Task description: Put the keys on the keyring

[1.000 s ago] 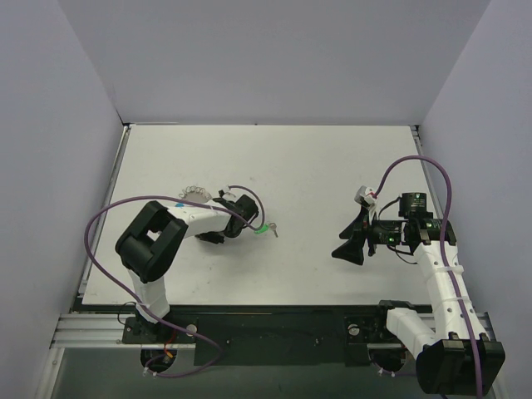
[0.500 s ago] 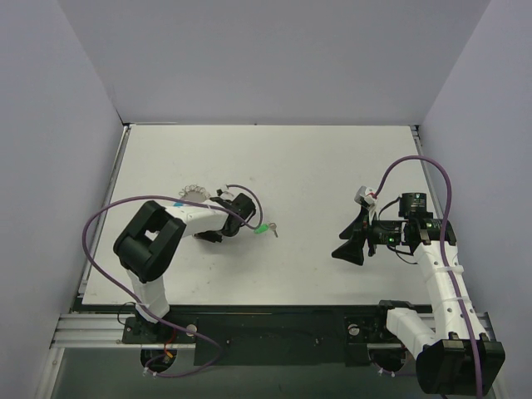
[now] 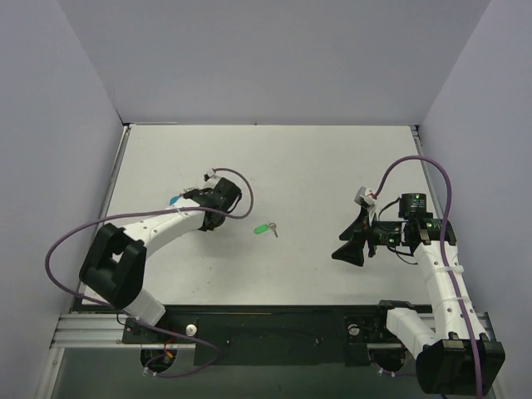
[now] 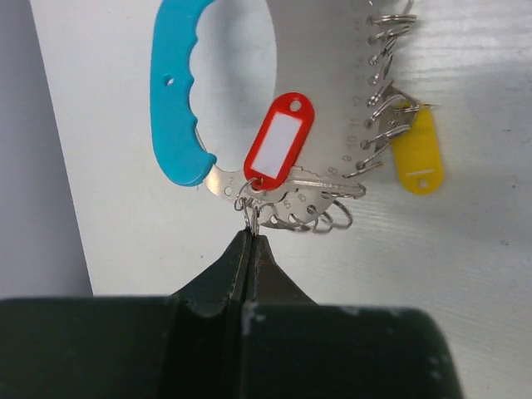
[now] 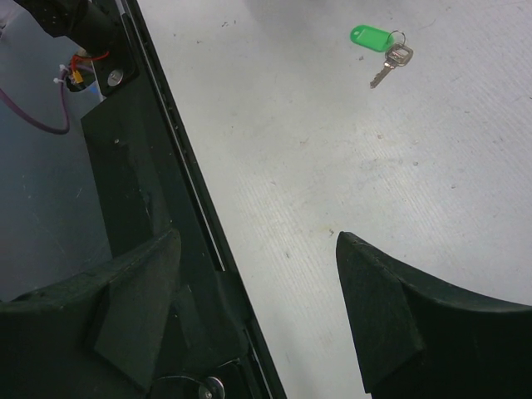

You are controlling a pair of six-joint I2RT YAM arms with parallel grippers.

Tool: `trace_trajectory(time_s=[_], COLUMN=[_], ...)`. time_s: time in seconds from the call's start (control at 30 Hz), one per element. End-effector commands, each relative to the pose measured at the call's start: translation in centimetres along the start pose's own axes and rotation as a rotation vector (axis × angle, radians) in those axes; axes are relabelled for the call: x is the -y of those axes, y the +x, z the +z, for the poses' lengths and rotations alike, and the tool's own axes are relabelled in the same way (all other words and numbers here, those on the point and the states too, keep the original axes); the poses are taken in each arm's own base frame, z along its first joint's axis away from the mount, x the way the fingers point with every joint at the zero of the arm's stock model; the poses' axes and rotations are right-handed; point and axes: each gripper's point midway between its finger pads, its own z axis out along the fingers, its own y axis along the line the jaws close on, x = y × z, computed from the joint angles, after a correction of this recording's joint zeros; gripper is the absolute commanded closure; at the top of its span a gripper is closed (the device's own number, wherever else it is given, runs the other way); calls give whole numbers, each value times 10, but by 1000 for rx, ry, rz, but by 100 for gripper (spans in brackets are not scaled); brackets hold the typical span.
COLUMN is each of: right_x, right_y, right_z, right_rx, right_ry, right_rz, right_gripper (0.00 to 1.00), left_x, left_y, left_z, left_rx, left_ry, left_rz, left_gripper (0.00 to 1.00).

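Observation:
The keyring [image 4: 309, 198] is held up off the white table, a silvery band carrying small wire loops, a blue handle [image 4: 177, 91], a red tag [image 4: 280, 146] and a yellow tag [image 4: 416, 150]. My left gripper [image 4: 251, 235] is shut, its tips pinching a small wire loop at the keyring's near edge, below the red tag. From above, the left gripper [image 3: 193, 198] covers most of the keyring, leaving only a blue bit [image 3: 173, 200] showing. One of the keys, with a green tag [image 3: 264, 228] [image 5: 371, 36], lies loose mid-table. My right gripper [image 3: 349, 249] [image 5: 258, 237] hangs open and empty, well to the right of it.
The table's near edge and a black rail [image 5: 158, 125] run through the right wrist view, between the right gripper's fingers. Purple cables [image 3: 241, 195] loop over both arms. Walls enclose the table [image 3: 332, 158] on three sides.
My left arm has swung left, away from the green-tagged key, and its jaws have closed on a wire loop of the keyring. The green-tagged key and the right arm have not moved.

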Motion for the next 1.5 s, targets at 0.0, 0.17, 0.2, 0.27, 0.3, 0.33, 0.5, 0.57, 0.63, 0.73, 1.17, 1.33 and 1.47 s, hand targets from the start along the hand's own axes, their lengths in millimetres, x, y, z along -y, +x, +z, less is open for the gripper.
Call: trace_trajectory(time_s=[0.0,0.17,0.2,0.27,0.3,0.33,0.5,0.57,0.63,0.73,1.17,1.33,1.47], right_x=[-9,-9,-9,-10,-10,-10,-10,-8,-8,-9,-52,-77,-98], right_y=[-13,-13,-12,-12,-12,-12,-11,-9,-7,-5,-19,-51,-67], right_z=[-4,-4,-4,-4,-4,-3,-3,-3,-2,-1,-5,-3,5], right_rx=[39,38,38,39,39,38,36,26,16,0,-265,-351,-363], right_ry=[-27,-29,-30,-31,-31,-33,-33,-29,-30,-36,-216,-336,-414], right_rz=[-42,-42,-42,-42,-42,-43,-51,-53,-59,-73,-389,-525,-588], right_gripper=[29,29,29,29,29,29,29,29,29,29,29,29,29], left_x=[-36,-56,-58,-68,-71,-76,-81,-82,-80,-74,-40,-27,-6], left_y=[-28,-45,-51,-58,-60,-63,-69,-72,-72,-71,-52,-41,-31], left_z=[-28,-50,-61,-73,-76,-83,-107,-122,-136,-157,-228,-253,-285], left_rx=[69,135,168,213,228,247,329,400,458,521,742,787,866], left_ry=[77,265,315,344,348,357,430,484,544,640,974,1060,1176], left_rz=[-114,-275,-296,-314,-310,-310,-227,-189,-145,-83,117,218,292], left_gripper=[100,100,100,100,100,100,100,100,100,100,100,100,100])
